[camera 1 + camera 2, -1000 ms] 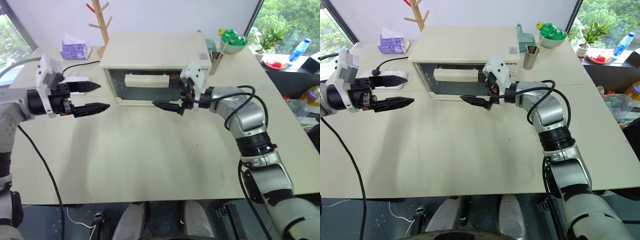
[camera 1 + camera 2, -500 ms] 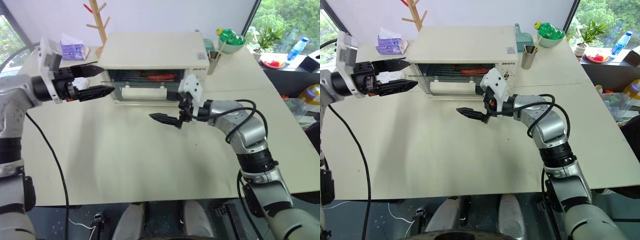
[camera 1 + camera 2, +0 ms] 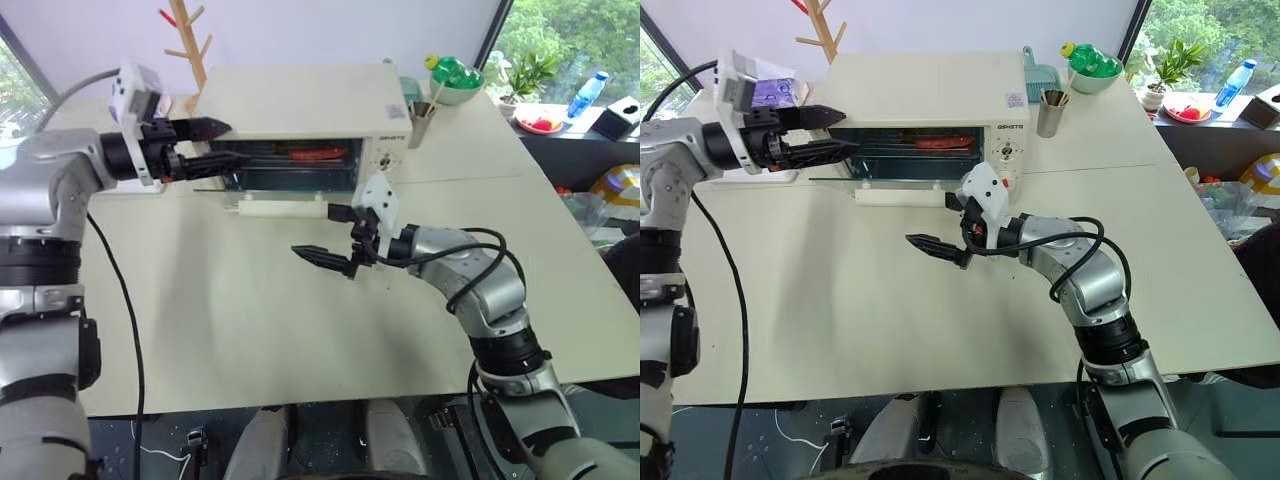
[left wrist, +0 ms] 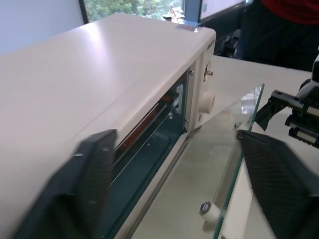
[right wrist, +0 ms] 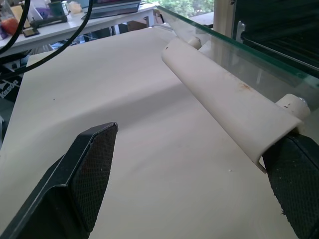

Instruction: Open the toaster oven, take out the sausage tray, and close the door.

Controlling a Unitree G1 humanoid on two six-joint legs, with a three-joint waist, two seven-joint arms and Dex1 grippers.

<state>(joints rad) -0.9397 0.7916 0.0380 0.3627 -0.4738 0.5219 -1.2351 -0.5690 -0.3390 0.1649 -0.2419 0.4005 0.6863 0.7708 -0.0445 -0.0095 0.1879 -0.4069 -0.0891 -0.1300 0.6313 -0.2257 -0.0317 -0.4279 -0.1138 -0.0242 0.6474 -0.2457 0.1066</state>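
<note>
The toaster oven [image 3: 300,115] stands near the far edge of the table [image 3: 260,320], toward its left half. The door [image 3: 902,172] is folded down to about level, its glass panel reaching toward the near edge, with the white bar handle [image 3: 283,206] along its front edge just above the tabletop. Inside the open oven, a red sausage [image 3: 318,154] lies on the tray [image 3: 930,146], which sits on the rack in the upper part of the cavity; most of the tray is hard to make out. The left gripper [image 3: 222,143] is level at the oven's upper left front corner, pointing across the opening; its two fingers are apart, one above the top front edge and one in front of the cavity, gripping nothing. The right gripper [image 3: 332,237] hovers over the table just in front of the right end of the handle, fingers spread wide and empty, one finger against that end of the handle. A cup [image 3: 418,108] and a green bowl [image 3: 452,80] stand near the far right corner of the oven.
</note>
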